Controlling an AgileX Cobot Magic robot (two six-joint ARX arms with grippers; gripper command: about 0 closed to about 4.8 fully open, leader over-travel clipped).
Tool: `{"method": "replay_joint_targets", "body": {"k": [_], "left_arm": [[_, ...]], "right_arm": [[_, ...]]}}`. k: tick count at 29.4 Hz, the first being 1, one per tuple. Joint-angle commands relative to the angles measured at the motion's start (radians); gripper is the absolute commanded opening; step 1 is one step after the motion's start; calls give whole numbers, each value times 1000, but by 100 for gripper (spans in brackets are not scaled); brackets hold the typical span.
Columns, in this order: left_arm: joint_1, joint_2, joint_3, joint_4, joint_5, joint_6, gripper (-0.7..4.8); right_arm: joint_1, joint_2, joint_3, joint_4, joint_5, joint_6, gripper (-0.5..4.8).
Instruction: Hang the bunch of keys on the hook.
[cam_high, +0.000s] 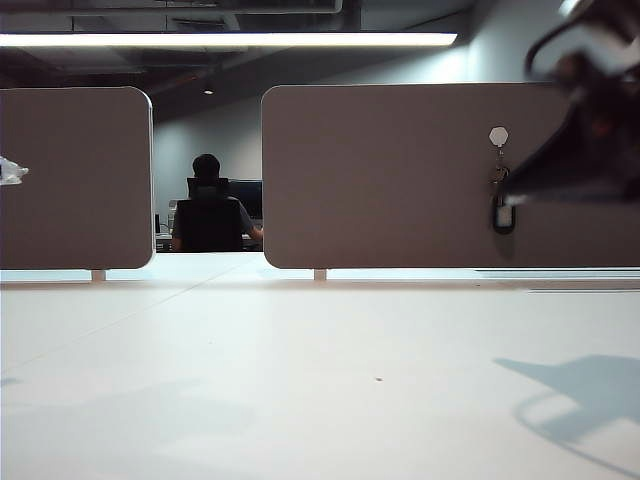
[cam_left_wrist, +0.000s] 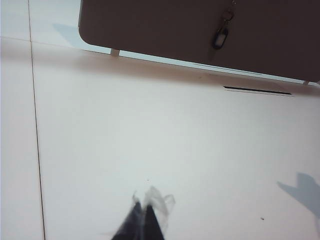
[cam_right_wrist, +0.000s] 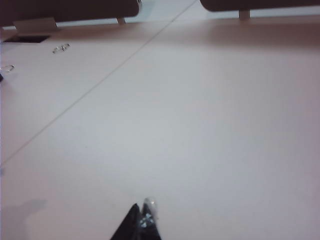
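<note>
On hook (cam_high: 498, 136): keys (cam_high: 502, 205), beyond shut jaws.

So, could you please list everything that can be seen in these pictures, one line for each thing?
bunch of keys: one, silver keys with a black fob, hanging from the hook on the right panel
hook: one, pale grey-white, high on the right panel
panels: two, brown, upright at the far edge of the table
table: one, white, across the foreground
person: one, dark clothes, seated in the gap between the panels, back turned
ceiling light: one, white strip, overhead
small metal rings: two, silver, on the table near a panel's foot
left gripper: one, black, shut, above the bare table
right gripper: one, black, shut, above the bare table
</note>
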Motion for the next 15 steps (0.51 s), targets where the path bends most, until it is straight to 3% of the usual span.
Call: {"method": "replay_joint_targets", "body": {"k": [1,9,15], "left_arm": [[32,1,2,9,9,1,-5],[284,1,2,8,2,1,-5],[336,1,2,4,-2,1,-5]], "right_arm": [[2,-251,1,-278,36,2,-6],[2,-847,-2,-737,192,-45,-6],[4,-773,12,-758,140,-43,-6]]}}
